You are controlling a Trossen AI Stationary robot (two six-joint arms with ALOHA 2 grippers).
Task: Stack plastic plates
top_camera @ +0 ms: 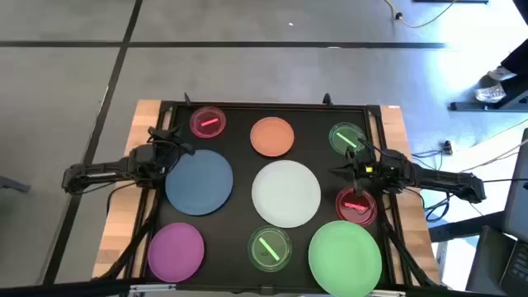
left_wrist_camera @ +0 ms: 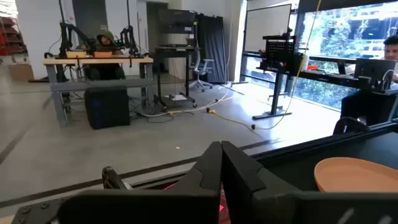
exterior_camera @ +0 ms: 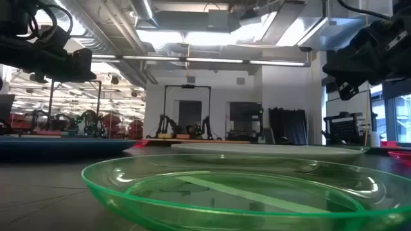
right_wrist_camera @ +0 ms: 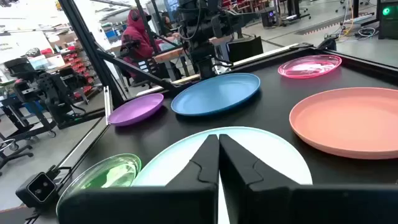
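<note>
- We see nine plates lying apart on the black mat (top_camera: 239, 115), none stacked.
- The big blue plate (top_camera: 199, 182), white plate (top_camera: 285, 193) and light green plate (top_camera: 345, 252) lie flat.
- Our left gripper (top_camera: 176, 146) is clenched with nothing in it, at the blue plate's far edge.
- Our right gripper (top_camera: 345, 171) is clenched and empty too, between the white plate and a small red plate (top_camera: 356, 205).

Glossy translucent green plate (exterior_camera: 244, 192) on matt black table (top_camera: 239, 140).
</note>
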